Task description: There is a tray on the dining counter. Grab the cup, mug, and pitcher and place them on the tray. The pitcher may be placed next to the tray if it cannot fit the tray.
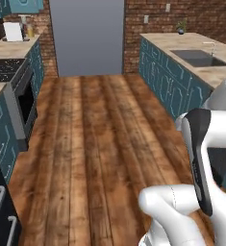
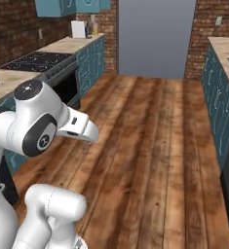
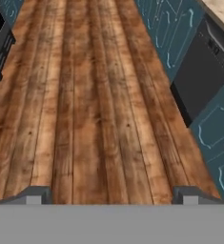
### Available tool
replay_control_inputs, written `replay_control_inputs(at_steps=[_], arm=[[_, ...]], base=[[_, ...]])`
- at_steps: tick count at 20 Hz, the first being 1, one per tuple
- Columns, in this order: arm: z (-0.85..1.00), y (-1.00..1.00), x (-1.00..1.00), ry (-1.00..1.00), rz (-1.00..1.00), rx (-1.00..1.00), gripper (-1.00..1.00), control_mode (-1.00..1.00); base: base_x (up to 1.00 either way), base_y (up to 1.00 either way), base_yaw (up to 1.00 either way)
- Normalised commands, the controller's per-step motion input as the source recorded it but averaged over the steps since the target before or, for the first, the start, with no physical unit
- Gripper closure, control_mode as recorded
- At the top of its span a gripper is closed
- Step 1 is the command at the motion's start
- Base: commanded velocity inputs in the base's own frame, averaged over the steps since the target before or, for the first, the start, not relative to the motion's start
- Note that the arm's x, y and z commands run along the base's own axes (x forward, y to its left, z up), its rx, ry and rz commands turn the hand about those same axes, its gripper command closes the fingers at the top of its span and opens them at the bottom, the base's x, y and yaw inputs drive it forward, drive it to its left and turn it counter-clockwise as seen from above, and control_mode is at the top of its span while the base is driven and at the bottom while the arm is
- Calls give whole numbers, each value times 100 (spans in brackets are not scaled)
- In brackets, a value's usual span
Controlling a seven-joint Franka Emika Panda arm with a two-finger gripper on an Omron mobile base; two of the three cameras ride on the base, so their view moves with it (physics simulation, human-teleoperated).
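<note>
My gripper (image 3: 112, 196) points down the wooden floor (image 3: 89, 109) of the kitchen aisle. Its two dark fingertips (image 3: 36, 195) stand far apart at the bottom of the hand view, open, with nothing between them. My white arm (image 1: 198, 158) is folded close above the base, its elbow (image 2: 35, 124) raised on the left of the right base view. The tray, the cup, the mug, the pitcher and the dining counter are out of view.
Teal cabinets line both sides of the aisle. A stove with an oven (image 1: 18, 91) stands on the left. On the right are a counter with a sink (image 1: 198, 57) and a dark dishwasher front (image 3: 199, 81). A grey doorway (image 1: 88, 36) closes the far end.
</note>
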Motion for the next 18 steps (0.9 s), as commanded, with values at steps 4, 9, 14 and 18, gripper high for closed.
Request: replay_control_inputs(at_steps=[4, 9, 14, 18], arm=[[0, 0, 0, 0, 0, 0, -100, 100], [0, 0, 0, 0, 0, 0, -100, 100], [0, 0, 0, 0, 0, 0, -100, 100], [0, 0, 0, 0, 0, 0, -100, 100]], base=[[100, -40, 0], [100, -31, 0], [100, -25, 0], [100, -15, 0]])
